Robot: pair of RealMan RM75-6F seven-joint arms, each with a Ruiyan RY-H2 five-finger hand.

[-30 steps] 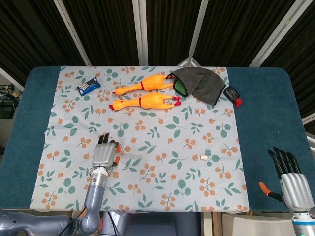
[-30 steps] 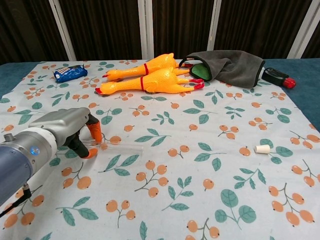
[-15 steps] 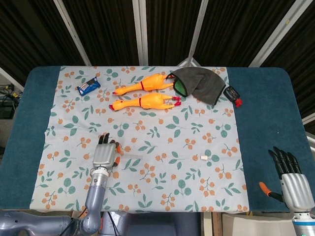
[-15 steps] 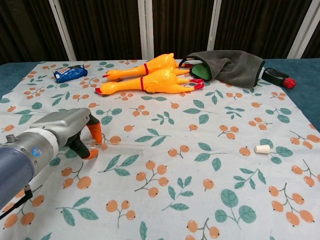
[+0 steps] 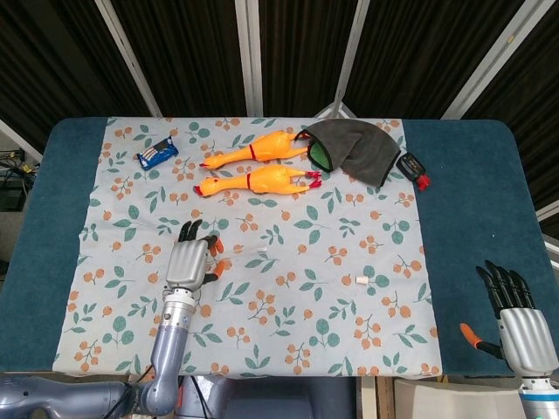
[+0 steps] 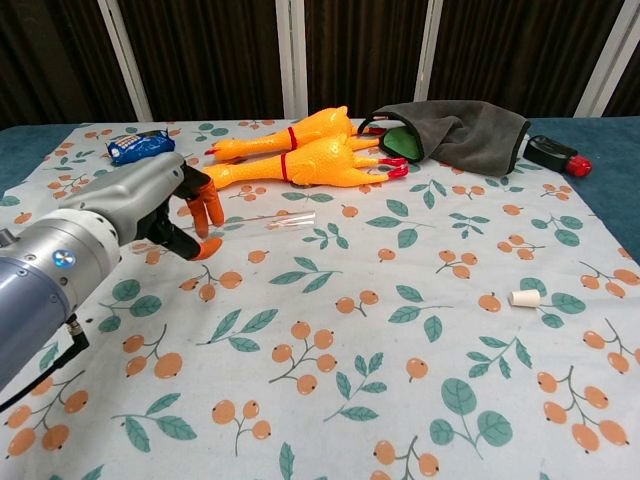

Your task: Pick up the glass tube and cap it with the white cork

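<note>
My left hand [image 5: 192,262] [image 6: 150,212] hangs over the left part of the patterned cloth [image 5: 288,340] and pinches one end of the clear glass tube [image 6: 278,220] between orange-tipped fingers. The tube [image 5: 249,254] sticks out to the right, roughly level, above the cloth. The small white cork [image 5: 361,280] [image 6: 524,298] lies on the cloth to the right of centre, far from both hands. Off the cloth at the near right corner of the table, my right hand [image 5: 515,314] holds nothing and keeps its fingers straight and apart.
Two orange rubber chickens [image 5: 258,166] [image 6: 300,150] lie at the back centre. A grey cloth over green glasses [image 5: 354,148] [image 6: 455,132] sits back right, with a black-and-red object [image 5: 412,168] [image 6: 556,155] beside it. A blue packet [image 5: 156,154] [image 6: 140,145] lies back left.
My left hand has risen off the cloth and moved slightly away from me, lifting the glass tube with it. The right hand and the cork have not moved.
</note>
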